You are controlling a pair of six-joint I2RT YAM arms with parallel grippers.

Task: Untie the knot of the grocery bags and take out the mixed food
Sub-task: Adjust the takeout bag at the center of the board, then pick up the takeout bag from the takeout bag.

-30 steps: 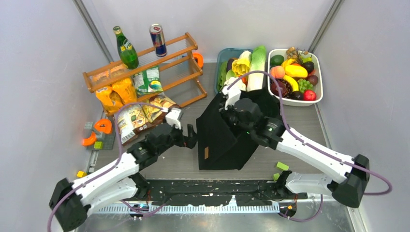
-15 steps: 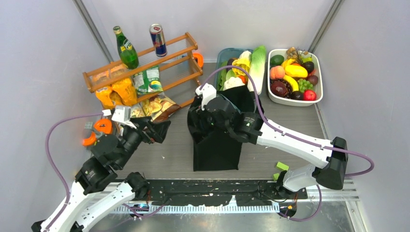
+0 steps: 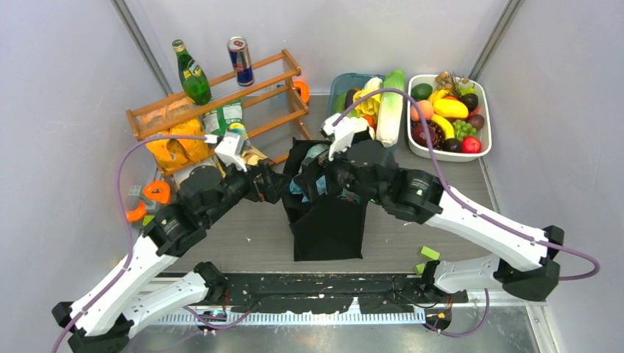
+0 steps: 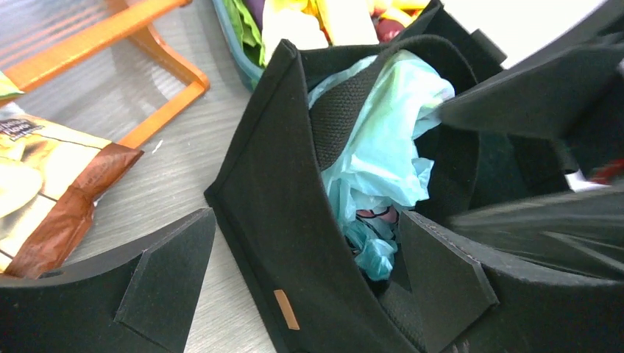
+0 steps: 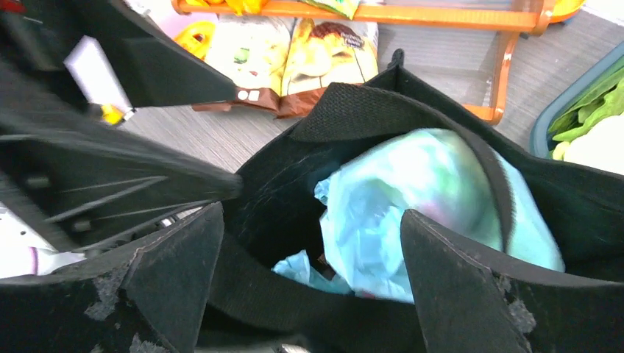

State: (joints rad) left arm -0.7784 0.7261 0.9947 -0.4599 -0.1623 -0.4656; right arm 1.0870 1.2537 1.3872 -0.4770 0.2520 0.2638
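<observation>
Black tote stands upright at centre frame, mouth open. A light-blue plastic bag is stuffed inside, crumpled, with a bit of pink print showing low down; whether its handles are tied, cannot tell. One black strap of the tote arcs across the blue plastic. Left gripper comes in from centre left, fingers spread wide and both just outside the tote's left wall, gripping nothing. Right gripper hangs over the mouth from the right, jaws also wide apart and empty, blue bag below the gap. A brown-and-yellow crisp packet lies flat left of the tote, beside the wooden rack. Vegetables sit in a teal tub at upper centre, next to the fruit bowl.
</observation>
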